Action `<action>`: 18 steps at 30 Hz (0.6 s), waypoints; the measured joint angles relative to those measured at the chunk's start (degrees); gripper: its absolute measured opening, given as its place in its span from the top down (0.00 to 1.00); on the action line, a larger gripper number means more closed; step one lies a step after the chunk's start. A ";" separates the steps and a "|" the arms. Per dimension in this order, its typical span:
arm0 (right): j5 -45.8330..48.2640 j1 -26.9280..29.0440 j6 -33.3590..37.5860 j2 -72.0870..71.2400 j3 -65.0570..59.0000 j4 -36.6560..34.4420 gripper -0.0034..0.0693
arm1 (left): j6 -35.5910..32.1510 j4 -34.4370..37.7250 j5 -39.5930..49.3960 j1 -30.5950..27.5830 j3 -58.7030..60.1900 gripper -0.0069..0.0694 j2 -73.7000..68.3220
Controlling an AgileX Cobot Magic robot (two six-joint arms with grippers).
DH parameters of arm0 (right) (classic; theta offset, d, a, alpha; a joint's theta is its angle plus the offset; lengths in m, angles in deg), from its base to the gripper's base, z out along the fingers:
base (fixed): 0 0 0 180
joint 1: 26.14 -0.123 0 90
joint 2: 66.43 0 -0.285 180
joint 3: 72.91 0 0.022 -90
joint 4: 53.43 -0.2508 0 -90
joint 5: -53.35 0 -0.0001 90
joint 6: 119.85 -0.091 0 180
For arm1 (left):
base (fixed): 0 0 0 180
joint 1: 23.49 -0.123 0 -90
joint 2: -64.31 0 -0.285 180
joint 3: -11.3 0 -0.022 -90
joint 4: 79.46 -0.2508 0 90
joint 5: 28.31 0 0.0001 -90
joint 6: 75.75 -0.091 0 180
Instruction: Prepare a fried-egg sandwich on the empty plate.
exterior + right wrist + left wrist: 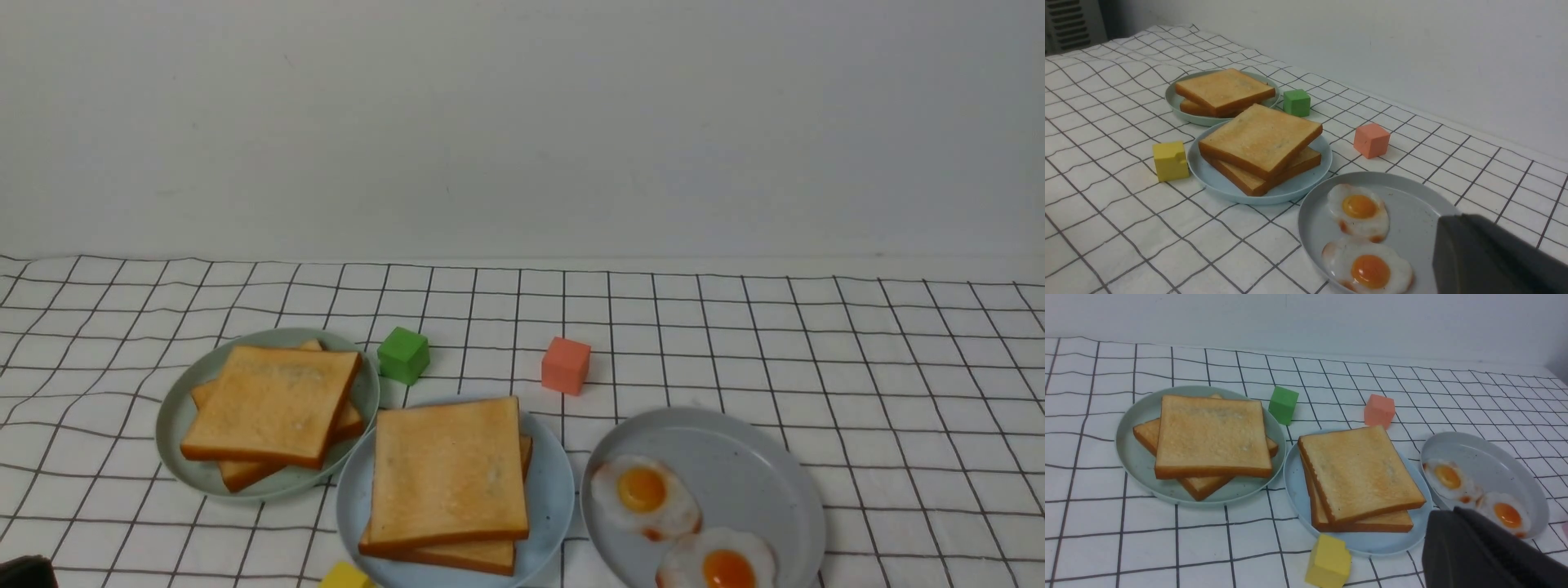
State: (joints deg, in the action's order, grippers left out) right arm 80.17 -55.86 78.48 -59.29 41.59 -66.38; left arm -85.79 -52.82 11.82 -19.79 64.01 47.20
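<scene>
The fried-egg sandwich (447, 482) sits on the light blue plate (551, 498) at lower centre, seemingly complete, no egg visible inside. Whether either arm's fingers are wide or narrow, I cannot tell.

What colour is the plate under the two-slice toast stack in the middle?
Light blue plate, clearest in the right wrist view.

The round light blue plate with a shallow rim (549, 498) lies on the checked cloth, between a pale green plate and a grey plate. On it rest two square golden-brown toast slices with darker crusts (447, 474), stacked flat, the upper one turned a little against the lower one. No egg filling shows between the slices.
</scene>
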 joint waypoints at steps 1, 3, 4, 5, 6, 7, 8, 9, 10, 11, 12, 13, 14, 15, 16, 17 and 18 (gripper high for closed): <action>0.12 0.00 0.00 0.00 -0.11 0.00 0.95 | 0.00 0.00 0.00 0.00 0.00 0.93 0.00; 0.19 0.00 0.00 0.00 -0.16 0.07 0.94 | 0.00 0.00 0.00 0.00 0.00 0.93 0.00; 0.19 0.00 0.00 0.00 -0.16 0.07 0.94 | 0.00 0.00 0.00 0.00 0.00 0.93 0.02; 0.19 0.00 0.00 0.00 -0.16 0.07 0.94 | 0.00 0.00 0.00 0.00 0.07 0.93 0.26; 0.28 0.00 0.00 0.00 -0.16 0.07 0.94 | 0.00 -0.24 -0.07 0.00 0.20 0.93 0.91; 0.28 0.00 0.00 0.00 -0.16 0.08 0.94 | -0.19 -0.59 -0.68 0.15 0.49 0.93 2.06; 0.28 0.00 0.00 0.00 -0.16 0.08 0.94 | -0.30 -1.26 -2.31 0.65 1.26 0.93 3.55; 0.32 0.00 0.00 0.00 -0.16 0.08 0.94 | -0.30 -1.37 -2.31 0.79 1.43 0.93 3.87; 0.32 0.00 0.00 0.00 -0.16 0.08 0.94 | -0.31 -2.28 -5.65 1.94 3.11 0.93 5.97; 0.33 0.00 0.00 0.00 -0.16 0.08 0.94 | 0.11 -3.26 -8.86 2.88 4.81 0.93 7.16; 0.38 0.00 0.00 0.00 -0.16 0.08 0.94 | 0.81 -4.25 -10.97 3.42 5.98 0.93 7.73; 0.38 0.00 0.00 0.00 -0.16 0.08 0.94 | 2.39 -6.23 -14.63 4.06 7.69 0.93 8.39; 0.38 0.00 -0.02 0.00 -0.16 0.08 0.94 | 7.97 -12.99 -20.14 5.02 12.02 0.93 9.53; 0.38 0.00 -0.02 0.00 -0.16 0.08 0.94 | 12.41 -16.58 -22.50 5.30 14.03 0.93 9.83; 0.38 0.00 -0.02 0.00 -0.16 0.08 0.94 | 16.85 -20.94 -25.22 5.53 16.51 0.93 9.95; 0.38 0.00 -0.02 0.00 -0.16 0.08 0.94 | 19.27 -24.03 -26.34 5.59 18.49 0.93 9.95; 0.43 0.00 -0.02 0.00 -0.16 0.13 0.94 | 22.69 -27.26 -27.93 5.59 20.87 0.93 9.95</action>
State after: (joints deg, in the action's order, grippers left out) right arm 80.60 -55.86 78.46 -59.29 41.43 -66.24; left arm -63.11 -80.08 -16.11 -14.21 84.88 57.15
